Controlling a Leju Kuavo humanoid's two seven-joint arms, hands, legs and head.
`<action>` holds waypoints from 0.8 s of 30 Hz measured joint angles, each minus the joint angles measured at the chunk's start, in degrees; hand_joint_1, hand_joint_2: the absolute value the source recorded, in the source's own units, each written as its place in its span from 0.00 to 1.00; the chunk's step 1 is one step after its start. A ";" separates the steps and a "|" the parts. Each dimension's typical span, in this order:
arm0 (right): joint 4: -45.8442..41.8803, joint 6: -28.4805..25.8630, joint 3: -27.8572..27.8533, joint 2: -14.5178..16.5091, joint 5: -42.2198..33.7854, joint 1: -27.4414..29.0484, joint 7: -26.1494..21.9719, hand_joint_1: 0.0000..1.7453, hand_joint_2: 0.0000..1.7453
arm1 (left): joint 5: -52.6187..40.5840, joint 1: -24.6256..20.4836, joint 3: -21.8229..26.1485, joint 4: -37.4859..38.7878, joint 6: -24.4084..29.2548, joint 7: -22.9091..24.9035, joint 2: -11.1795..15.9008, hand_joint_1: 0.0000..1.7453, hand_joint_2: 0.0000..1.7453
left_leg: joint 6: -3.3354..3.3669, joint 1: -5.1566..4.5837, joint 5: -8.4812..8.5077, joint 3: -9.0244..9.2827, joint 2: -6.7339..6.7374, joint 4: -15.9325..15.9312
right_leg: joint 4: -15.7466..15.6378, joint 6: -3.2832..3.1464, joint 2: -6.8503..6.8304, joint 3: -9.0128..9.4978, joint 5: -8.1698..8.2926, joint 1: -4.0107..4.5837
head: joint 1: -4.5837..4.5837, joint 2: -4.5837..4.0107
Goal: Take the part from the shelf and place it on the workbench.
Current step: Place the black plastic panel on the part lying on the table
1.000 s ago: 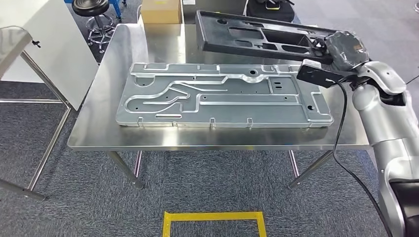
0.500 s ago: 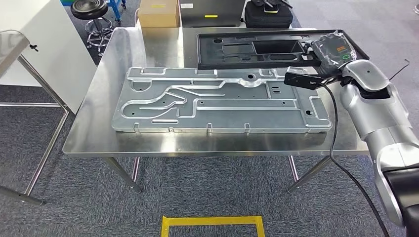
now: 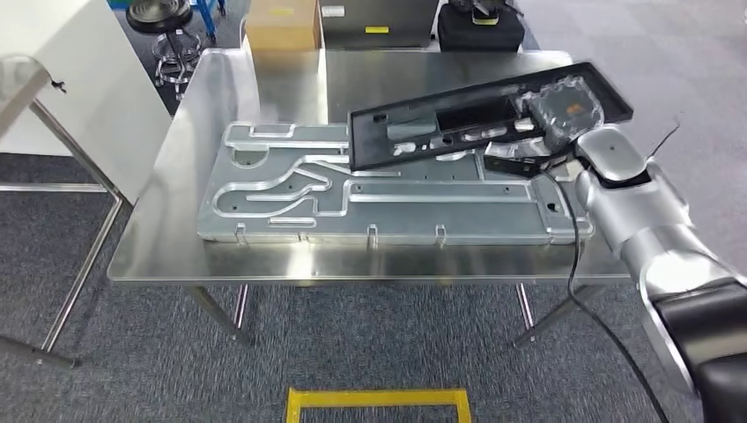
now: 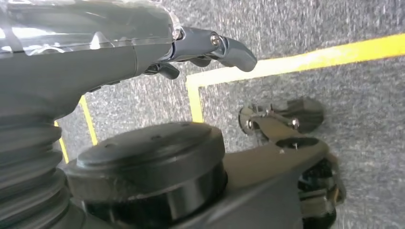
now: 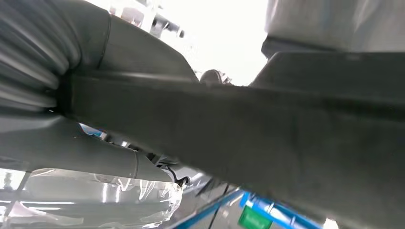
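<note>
A long black plastic part (image 3: 458, 123) with several cut-outs hangs tilted over the far right of the steel workbench (image 3: 264, 79). Its near edge overlaps the big silver metal plate (image 3: 291, 189) lying on the bench. My right hand (image 3: 564, 110), wrapped in a clear cover, grips the part at its right end. In the right wrist view the part (image 5: 286, 119) crosses close in front of that hand (image 5: 95, 143). My left hand (image 4: 119, 52) hangs over the carpet and holds nothing, its fingers (image 4: 224, 45) slightly bent.
Behind the bench stand a cardboard box (image 3: 282, 22), a black case (image 3: 480, 26) and a stool (image 3: 159, 13). A white cabinet (image 3: 62, 79) and a second steel table (image 3: 18, 70) are at the left. Yellow floor tape (image 3: 379, 401) lies near me.
My right arm has brought the black part lower and nearer, from the bench's far edge to over the silver plate, and it now tilts. The view has shifted slightly.
</note>
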 joint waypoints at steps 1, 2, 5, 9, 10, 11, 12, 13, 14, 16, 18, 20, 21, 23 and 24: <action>0.94 -0.26 0.05 0.61 -0.31 0.01 -0.19 1.00 1.00 | 0.01 -0.01 0.00 0.00 0.04 0.03 0.00 0.00 1.00 | -0.34 -0.02 -0.12 0.02 0.02 -0.07 | 0.01 -0.46 0.04 0.05 -0.04 -0.12 | -0.01 0.00; 1.84 -0.51 0.08 1.24 -0.66 0.03 -0.43 1.00 1.00 | 0.03 -0.04 0.00 0.00 0.09 0.05 0.00 0.00 1.00 | -0.65 0.01 -0.45 0.01 0.05 0.26 | -0.13 -0.87 0.04 0.22 -0.08 -0.19 | -0.01 0.00; 4.10 -1.20 0.07 2.97 -1.69 0.14 -0.95 1.00 1.00 | 0.11 -0.12 0.00 0.00 0.17 0.15 0.00 0.00 1.00 | -1.22 0.13 -4.02 -3.03 0.14 7.11 | -0.44 -2.01 -0.08 0.83 -0.32 -0.18 | -0.01 0.00; 6.28 -1.83 0.03 4.59 -2.50 0.65 -1.14 1.00 1.00 | 0.15 -0.24 0.01 0.00 0.17 0.18 0.02 0.00 1.00 | -1.24 0.15 -5.75 -8.22 0.16 16.23 | -0.29 -2.49 -0.04 1.32 -0.81 0.30 | -0.01 0.00; 6.65 -1.94 -0.02 4.82 -2.70 0.80 -1.18 1.00 1.00 | 0.09 -0.24 0.00 0.00 0.17 0.24 0.02 0.00 1.00 | -1.07 0.15 -3.80 -7.20 0.16 13.67 | -0.21 -2.46 0.00 1.51 -0.99 0.37 | -0.01 0.00; 6.98 -2.17 -0.13 5.05 -2.99 0.99 -1.22 1.00 1.00 | 0.02 -0.16 0.00 0.00 0.17 0.31 0.02 0.00 1.00 | -0.80 0.14 -1.55 -5.50 0.16 9.61 | -0.08 -2.35 0.05 1.68 -1.22 0.41 | -0.01 0.00; 7.28 -2.63 -0.28 5.26 -3.35 1.26 -1.28 1.00 1.00 | -0.07 -0.05 0.00 0.00 0.17 0.34 0.02 0.00 1.00 | -0.55 0.04 0.00 -3.77 0.15 5.84 | 0.10 -2.17 0.10 1.73 -1.45 0.54 | -0.01 0.00; 7.57 -3.18 -0.49 5.41 -3.76 1.63 -1.37 1.00 1.00 | -0.17 0.05 0.00 0.00 0.17 0.38 0.02 0.00 1.00 | -0.32 -0.03 0.88 -2.46 0.14 2.98 | 0.27 -1.94 0.14 1.67 -1.62 0.64 | -0.01 0.00; 7.84 -3.75 -0.75 5.53 -4.18 2.16 -1.50 1.00 1.00 | -0.28 0.14 0.00 0.00 0.17 0.38 0.02 0.00 1.00 | -0.14 -0.14 1.07 -1.75 0.11 1.38 | 0.37 -1.67 0.15 1.58 -1.71 0.70 | -0.01 0.00; 8.29 -4.63 -1.28 5.66 -4.85 3.50 -1.77 1.00 1.00 | -0.53 0.23 0.00 0.00 0.22 0.38 0.02 0.00 1.00 | 0.26 -0.25 0.82 -1.44 0.04 0.81 | 0.23 -1.03 0.13 1.55 -1.65 0.70 | -0.01 0.00; 8.55 -5.15 -1.81 5.71 -5.32 4.89 -1.97 1.00 1.00 | -0.86 0.20 0.00 0.00 0.32 0.38 0.03 0.00 1.00 | 0.84 -0.06 1.08 -1.00 0.00 0.13 | 0.81 -0.40 0.07 1.43 -2.25 0.53 | 0.01 0.00; 8.81 -5.49 -2.22 5.69 -5.65 5.69 -2.08 1.00 1.00 | -1.13 0.10 0.00 0.00 0.37 0.38 0.03 0.00 1.00 | 1.27 0.14 1.25 -0.59 0.03 -0.45 | 5.13 0.11 0.03 -0.71 -4.65 0.33 | 0.02 0.00; 8.98 -5.63 -2.37 5.69 -5.78 6.00 -2.09 1.00 1.00 | -1.17 0.08 0.00 0.00 0.37 0.39 0.03 0.00 1.00 | 1.40 0.13 1.21 -0.52 0.05 -0.51 | 8.75 0.34 0.03 -2.67 -6.19 0.29 | 0.02 0.00; 9.33 -5.76 -2.68 5.69 -6.03 6.85 -2.17 1.00 1.00 | -1.22 0.11 0.00 0.00 0.36 0.48 0.04 0.00 1.00 | 1.52 0.12 1.04 -0.43 0.07 -0.45 | 14.57 0.68 0.02 -6.11 -7.68 0.15 | 0.01 0.00; 9.49 -5.77 -2.80 5.69 -6.14 7.27 -2.25 1.00 1.00 | -1.24 0.12 0.00 0.00 0.37 0.54 0.04 0.00 1.00 | 1.51 0.13 0.92 -0.36 0.06 -0.39 | 14.96 0.77 0.01 -6.65 -6.94 0.05 | 0.01 0.00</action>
